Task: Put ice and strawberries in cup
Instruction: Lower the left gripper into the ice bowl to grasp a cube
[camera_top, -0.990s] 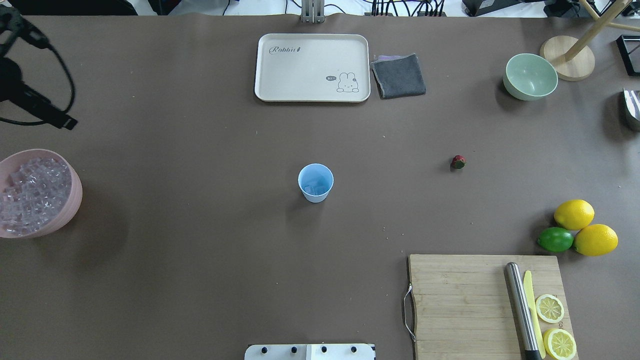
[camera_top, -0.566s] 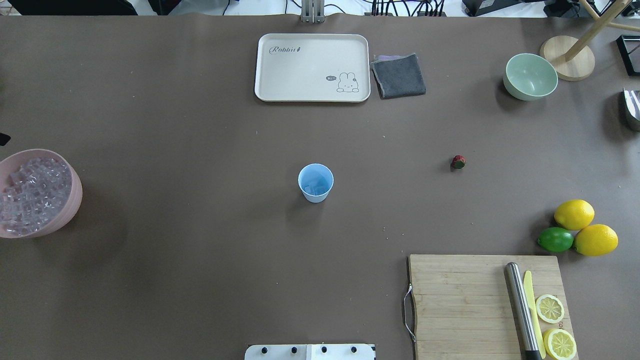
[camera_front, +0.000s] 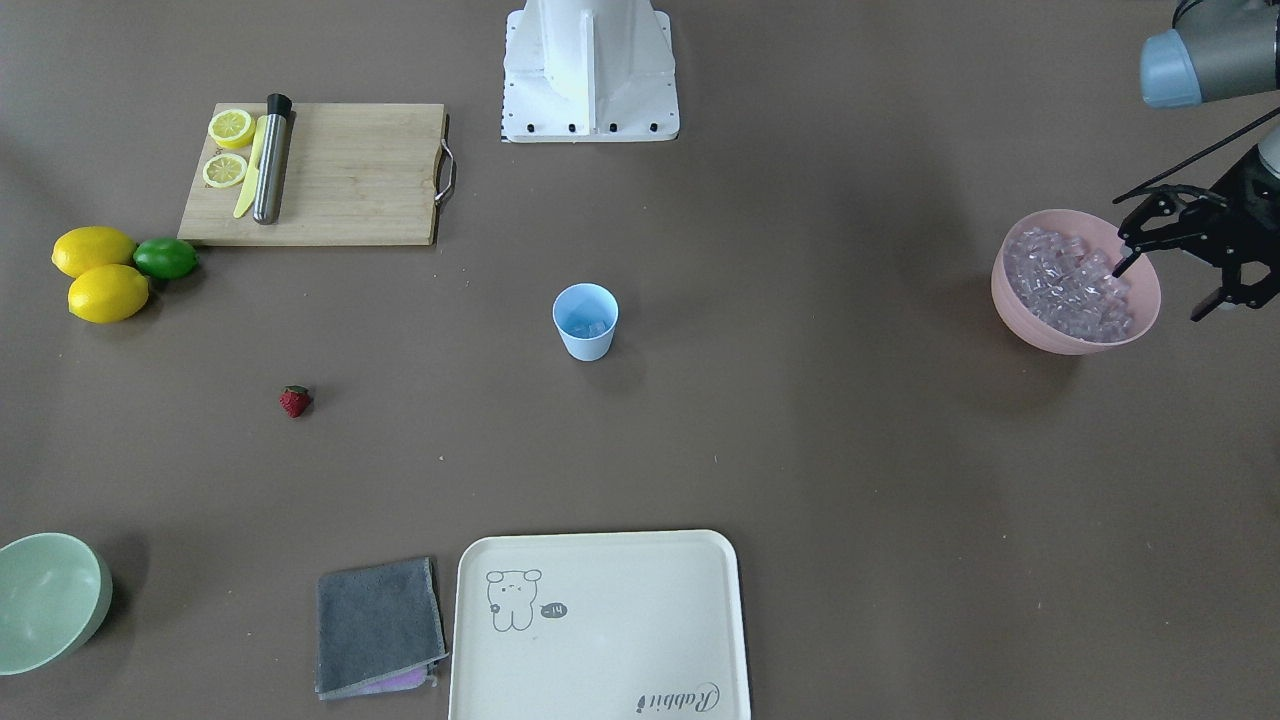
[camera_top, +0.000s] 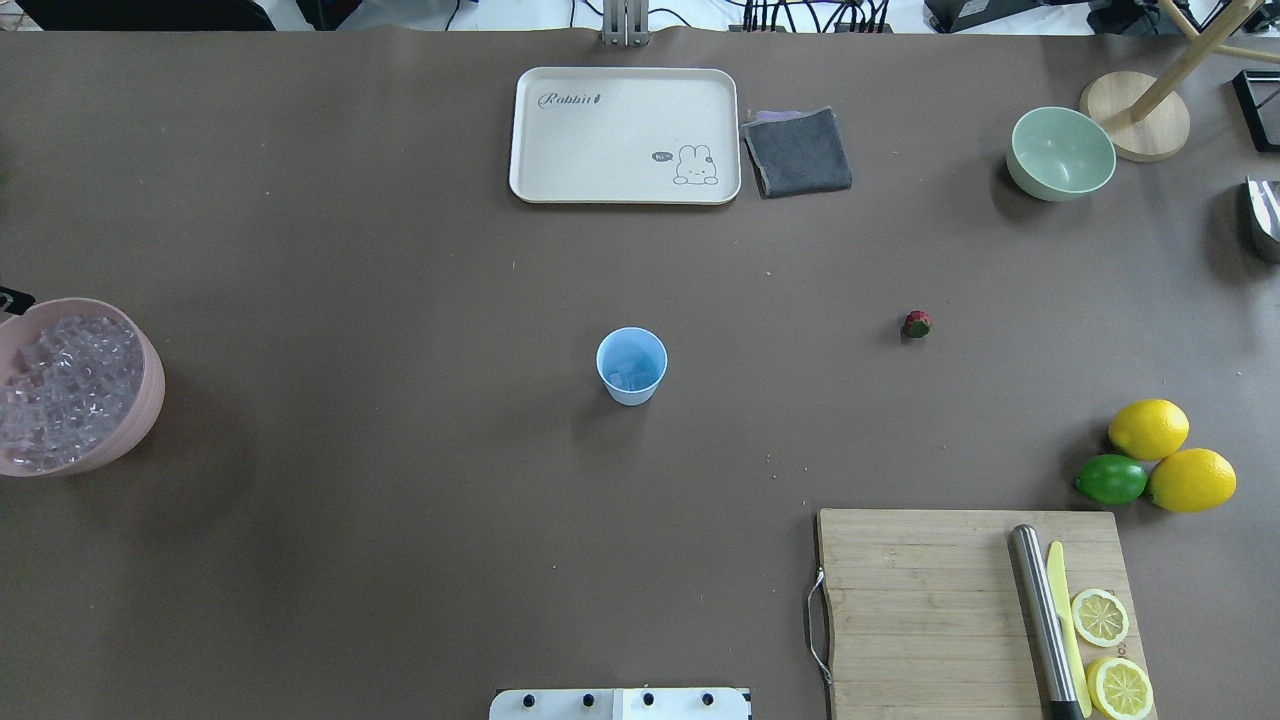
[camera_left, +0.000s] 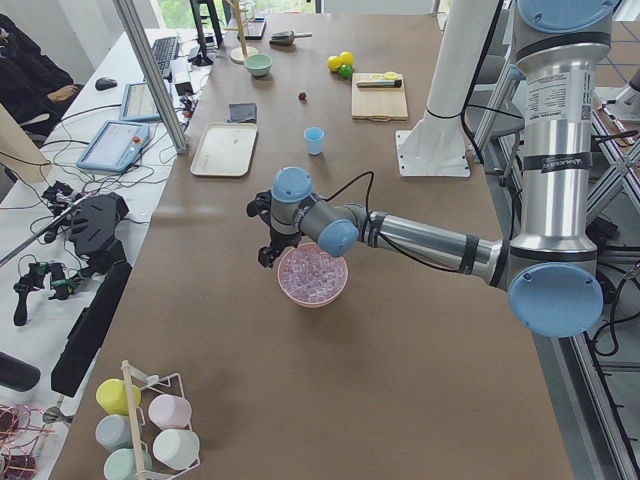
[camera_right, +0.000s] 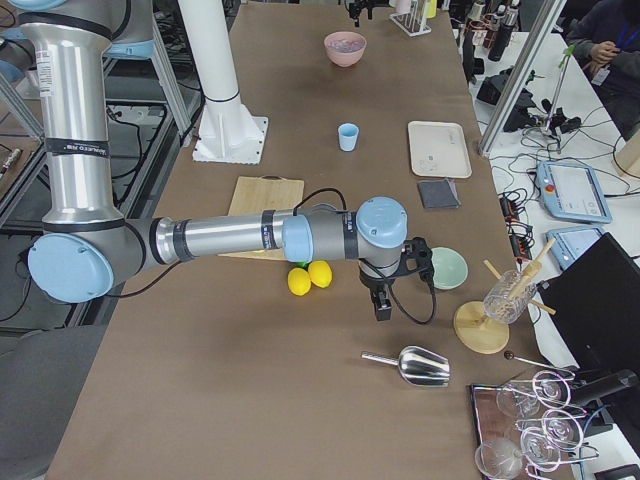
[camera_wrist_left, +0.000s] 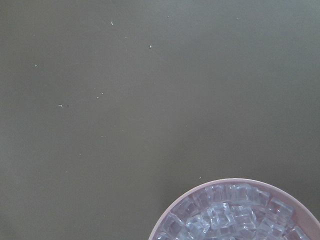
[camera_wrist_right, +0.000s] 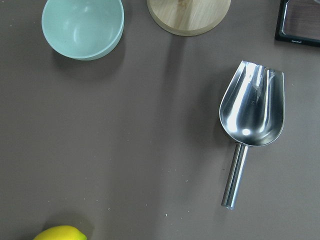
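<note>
Two grippers are sitting at opposite ends. Left gripper is hovering with fingers spread apart at the rim of the pink bowl holding the ice. Right gripper is hanging near the metal scoop; can't tell if it's apart or together. Cup is standing midway on the surface with some ice inside. Strawberry is lying well apart from it.

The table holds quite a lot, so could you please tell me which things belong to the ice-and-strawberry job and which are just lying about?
Job: ice in the pink bowl; strawberry; cup, with some ice inside.
Lying about: tray; cloth; green bowl; lemons; lime; cutting board.
</note>
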